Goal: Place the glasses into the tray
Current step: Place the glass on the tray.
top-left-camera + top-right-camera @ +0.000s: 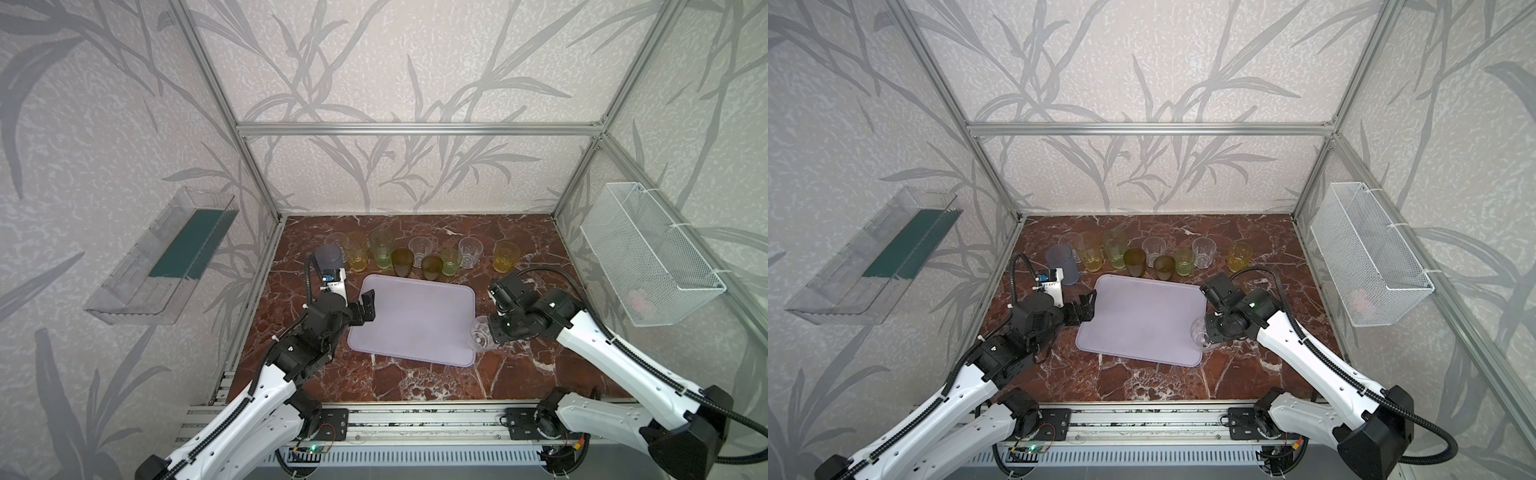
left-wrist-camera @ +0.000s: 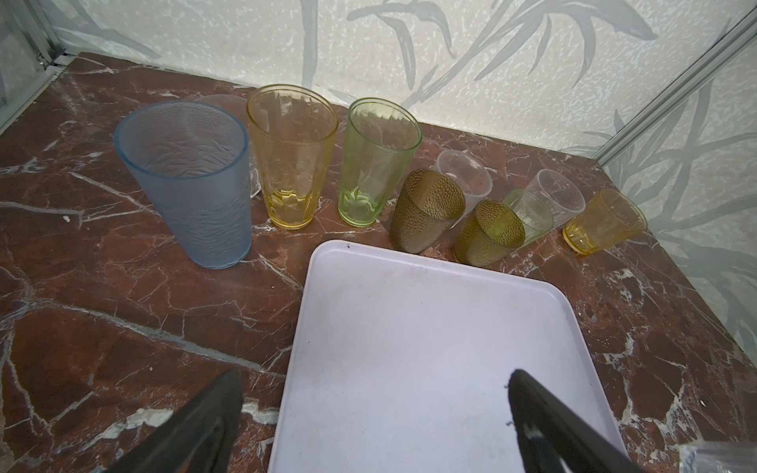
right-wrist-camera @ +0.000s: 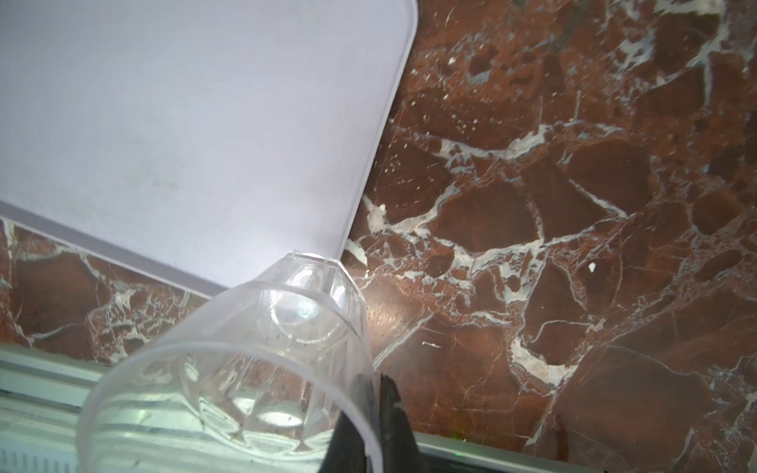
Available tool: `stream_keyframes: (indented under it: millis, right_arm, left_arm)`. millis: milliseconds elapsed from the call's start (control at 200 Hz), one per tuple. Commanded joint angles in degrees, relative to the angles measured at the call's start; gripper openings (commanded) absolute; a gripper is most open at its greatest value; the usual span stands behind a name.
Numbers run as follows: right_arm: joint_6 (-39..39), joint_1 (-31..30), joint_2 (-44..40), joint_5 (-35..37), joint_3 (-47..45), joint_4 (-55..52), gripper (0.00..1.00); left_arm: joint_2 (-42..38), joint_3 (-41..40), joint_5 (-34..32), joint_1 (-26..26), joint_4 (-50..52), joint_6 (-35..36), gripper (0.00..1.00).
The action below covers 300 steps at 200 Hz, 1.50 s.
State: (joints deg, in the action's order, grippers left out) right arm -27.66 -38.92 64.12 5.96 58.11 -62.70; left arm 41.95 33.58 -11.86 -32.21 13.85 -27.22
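Note:
The pale lavender tray [image 1: 411, 316] [image 1: 1142, 320] [image 2: 409, 348] [image 3: 184, 123] lies flat mid-table with nothing on it. Behind it stands a row of several glasses: tall grey-blue [image 1: 330, 259] [image 2: 192, 184], tall yellow [image 1: 356, 255], tall pale-green [image 1: 382, 253], two amber [image 1: 402, 262] [image 1: 432, 268], a short green, clear ones and a short yellow [image 1: 505, 257]. My right gripper [image 3: 375, 381] is shut on the rim wall of a short clear glass [image 3: 245, 368] [image 1: 481, 334], held tilted at the tray's near right corner. My left gripper [image 2: 375, 379] [image 1: 365, 307] is open over the tray's left edge, with nothing between its fingers.
A clear plastic shelf [image 1: 166, 257] hangs on the left wall and a white wire basket [image 1: 648, 257] on the right wall. Aluminium frame posts bound the red marble tabletop [image 1: 415, 378], with a metal rail [image 1: 415, 419] along the front.

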Motion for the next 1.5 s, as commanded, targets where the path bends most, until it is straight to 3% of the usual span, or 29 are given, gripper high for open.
stream_keyframes:
  millis: [0,260,730,790,850,895,1025,1225,1495]
  right_arm:
    - [-5.3,-3.1,-1.5,0.6,-2.2,-0.9,0.0]
    - [-11.8,-8.6,2.5,1.4,-4.0,7.1,0.0]
    - [-12.9,-9.2,10.1,3.1,-5.3,12.2,0.0]
    - [-12.9,-9.2,10.6,2.9,-5.4,12.4,0.12]
    - [-12.7,-9.1,10.9,2.2,-5.3,12.8,0.46]
    - [-12.5,-9.2,10.7,1.5,-5.1,12.9,0.64]
    - [-11.4,-9.2,7.8,1.8,-4.3,14.3,0.9]
    - [-5.7,-8.1,-0.6,6.8,-8.4,28.0,1.0]
    - [7.5,-3.1,-9.8,13.1,-18.6,47.5,0.99]
  left_arm:
    - [-0.9,0.6,-1.1,0.0,1.1,-1.1,0.99]
    - [-0.8,0.2,-1.2,0.0,0.7,-1.0,0.99]
    - [-0.9,-0.2,-2.6,-0.1,0.6,-0.5,0.99]
    - [-0.8,-0.2,-2.7,-0.1,0.5,-0.5,0.99]
    - [-0.6,-0.2,-2.8,-0.1,0.4,-0.4,0.99]
    - [-0.4,-0.2,-3.0,0.0,0.3,-0.3,0.99]
    - [0.2,-0.3,-5.2,0.0,-1.3,0.0,0.99]
    - [2.2,-1.3,-12.5,0.6,-4.3,-0.1,0.99]
    - [4.9,-3.2,-16.3,3.7,-10.0,4.2,0.99]
